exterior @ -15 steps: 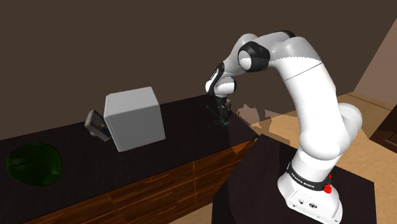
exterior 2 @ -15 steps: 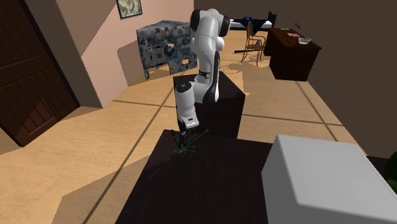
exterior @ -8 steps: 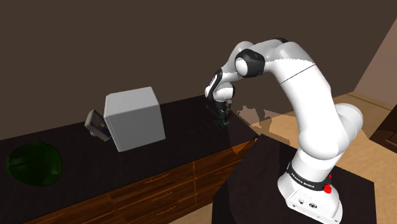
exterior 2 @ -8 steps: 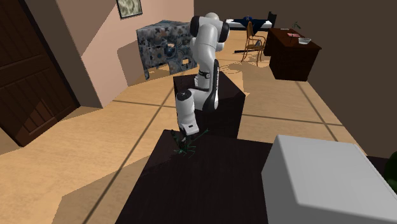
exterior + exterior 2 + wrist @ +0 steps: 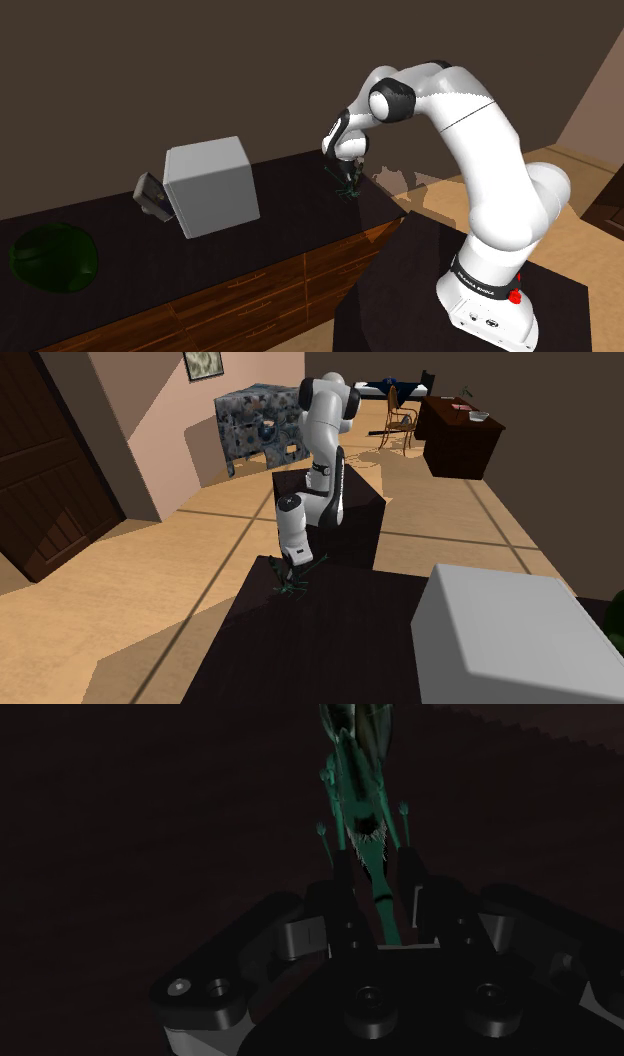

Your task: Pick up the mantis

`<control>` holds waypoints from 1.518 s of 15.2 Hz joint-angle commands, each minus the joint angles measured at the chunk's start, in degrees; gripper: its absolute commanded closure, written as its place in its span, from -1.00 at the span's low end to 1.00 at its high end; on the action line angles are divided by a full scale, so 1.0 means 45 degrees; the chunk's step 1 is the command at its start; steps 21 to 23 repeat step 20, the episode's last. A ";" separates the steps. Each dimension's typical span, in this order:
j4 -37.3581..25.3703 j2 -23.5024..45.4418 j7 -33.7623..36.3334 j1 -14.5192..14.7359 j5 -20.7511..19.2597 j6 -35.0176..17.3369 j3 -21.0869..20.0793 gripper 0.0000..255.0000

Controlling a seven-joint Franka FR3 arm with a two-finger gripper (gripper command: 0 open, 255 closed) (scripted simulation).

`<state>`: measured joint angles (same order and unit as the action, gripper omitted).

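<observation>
Now the tool [image 5: 377, 882] gapes slightly, straddling the green mantis [image 5: 360, 824] on the dark counter [image 5: 290, 205].

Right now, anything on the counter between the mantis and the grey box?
Nothing. In the shoulder view the dark counter is bare between the mantis and the box.
</observation>
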<state>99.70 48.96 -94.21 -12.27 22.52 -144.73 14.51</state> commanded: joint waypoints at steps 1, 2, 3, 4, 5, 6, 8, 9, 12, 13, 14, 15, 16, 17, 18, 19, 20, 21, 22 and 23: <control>0.0000 0.0007 0.0000 -0.0001 0.0000 -0.0001 0.0000 1.00; -0.0002 0.0008 0.0001 -0.0001 0.0000 0.0000 0.0000 1.00; -0.0015 0.0016 -0.0013 -0.0017 0.0000 0.0006 0.0001 1.00; 0.0058 -0.0134 0.0008 0.0017 -0.0034 0.0086 0.0045 1.00; 0.0128 -0.0283 0.0031 0.0051 -0.0069 0.0167 0.0089 1.00; 0.0191 -0.0429 0.0055 0.0085 -0.0106 0.0253 0.0134 1.00; 0.0313 -0.0719 0.0104 0.0154 -0.0182 0.0425 0.0224 1.00; 0.0370 -0.0863 0.0130 0.0188 -0.0222 0.0513 0.0269 1.00; 0.0524 -0.1286 0.0212 0.0290 -0.0347 0.0786 0.0405 1.00; 0.0569 -0.1425 0.0240 0.0324 -0.0390 0.0879 0.0451 1.00; 0.0612 -0.1562 0.0269 0.0357 -0.0434 0.0974 0.0496 1.00; 0.0652 -0.1698 0.0299 0.0390 -0.0479 0.1071 0.0541 1.00; 0.0689 -0.1833 0.0329 0.0423 -0.0525 0.1168 0.0586 1.00; 0.0723 -0.1967 0.0360 0.0456 -0.0572 0.1267 0.0631 1.00; 0.0754 -0.2099 0.0391 0.0489 -0.0619 0.1368 0.0676 1.00; 0.0761 -0.2120 0.0396 0.0493 -0.0626 0.1382 0.0682 1.00; 0.0760 -0.2120 0.0396 0.0493 -0.0627 0.1383 0.0682 1.00; 0.0760 -0.2120 0.0396 0.0493 -0.0627 0.1383 0.0682 1.00; 0.0760 -0.2120 0.0396 0.0493 -0.0627 0.1383 0.0682 1.00; 0.0760 -0.2120 0.0396 0.0493 -0.0627 0.1383 0.0682 1.00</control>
